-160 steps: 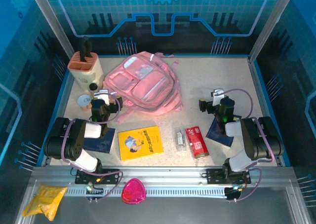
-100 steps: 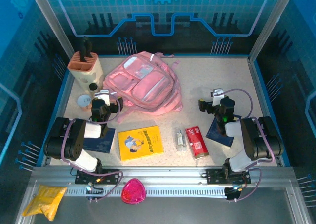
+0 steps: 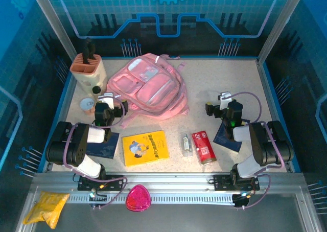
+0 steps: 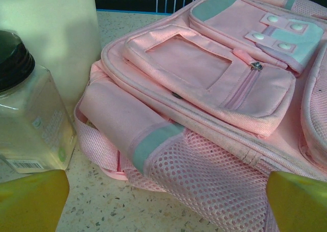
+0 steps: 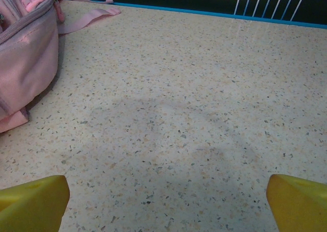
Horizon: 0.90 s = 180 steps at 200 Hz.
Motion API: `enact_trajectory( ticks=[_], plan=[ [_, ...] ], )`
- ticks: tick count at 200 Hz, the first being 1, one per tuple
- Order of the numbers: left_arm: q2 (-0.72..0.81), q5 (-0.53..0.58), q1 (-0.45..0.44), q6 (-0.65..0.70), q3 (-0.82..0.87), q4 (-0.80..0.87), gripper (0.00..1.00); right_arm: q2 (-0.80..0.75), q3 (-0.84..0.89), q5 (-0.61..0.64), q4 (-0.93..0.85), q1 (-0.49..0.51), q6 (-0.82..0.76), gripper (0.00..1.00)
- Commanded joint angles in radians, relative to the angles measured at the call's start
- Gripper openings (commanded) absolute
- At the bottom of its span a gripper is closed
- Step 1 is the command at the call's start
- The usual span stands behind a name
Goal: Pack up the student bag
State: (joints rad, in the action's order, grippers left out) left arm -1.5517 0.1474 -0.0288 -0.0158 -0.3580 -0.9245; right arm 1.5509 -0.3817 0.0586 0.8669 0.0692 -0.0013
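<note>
Standing wide apart with nothing between them, the jaws of the left gripper (image 4: 164, 204) put their yellow fingertips (image 4: 30, 199) at the two bottom corners of the left wrist view, low over the speckled table (image 4: 102, 211). Just ahead of them lies the pink backpack (image 4: 214, 89), its mesh side pocket nearest and a zipped front pocket above that. Just beside the bag on the left stands a clear jar (image 4: 28, 119) with a black lid, and behind the jar is a cream holder (image 4: 56, 27).

The right gripper (image 5: 166, 204) is spread just as wide and grips nothing. Bare table lies ahead of it, with the bag's edge and a loose strap at the far left of its view.

From above, the backpack lies flat, pockets up, in the far half of the table. The left gripper is near its near-left corner and the right gripper is well apart on its right. Nearer the arms sit a yellow book (image 3: 146, 147), a small clear bottle (image 3: 186, 144) and a red box (image 3: 203, 146) in a row. A dark blue booklet (image 3: 104, 147) lies under the left arm. On the front ledge rest a pink pouch (image 3: 138, 198) and a yellow packet (image 3: 48, 207).
</note>
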Motion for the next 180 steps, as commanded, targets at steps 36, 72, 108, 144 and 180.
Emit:
enact_trajectory(
  ticks=[36,72,108,144,180],
  plan=[
    [-0.004,-0.025,0.009,0.019,-0.022,-0.01,0.99,-0.009,-0.02,-0.016,0.019,-0.009,-0.011,0.99],
    [-0.004,-0.024,0.009,0.017,-0.022,-0.01,0.99,-0.009,-0.02,-0.019,0.018,-0.01,-0.01,1.0],
    [-0.004,-0.024,0.009,0.019,-0.02,-0.013,0.99,-0.028,-0.013,-0.006,0.018,-0.017,0.005,1.0],
    [0.07,-0.022,0.009,0.016,-0.031,0.064,0.99,-0.1,0.0,-0.042,-0.017,-0.018,-0.009,1.0],
    [0.201,-0.084,0.009,0.028,-0.104,0.307,0.99,-0.234,-0.03,0.019,-0.167,-0.019,0.012,1.0]
  ],
)
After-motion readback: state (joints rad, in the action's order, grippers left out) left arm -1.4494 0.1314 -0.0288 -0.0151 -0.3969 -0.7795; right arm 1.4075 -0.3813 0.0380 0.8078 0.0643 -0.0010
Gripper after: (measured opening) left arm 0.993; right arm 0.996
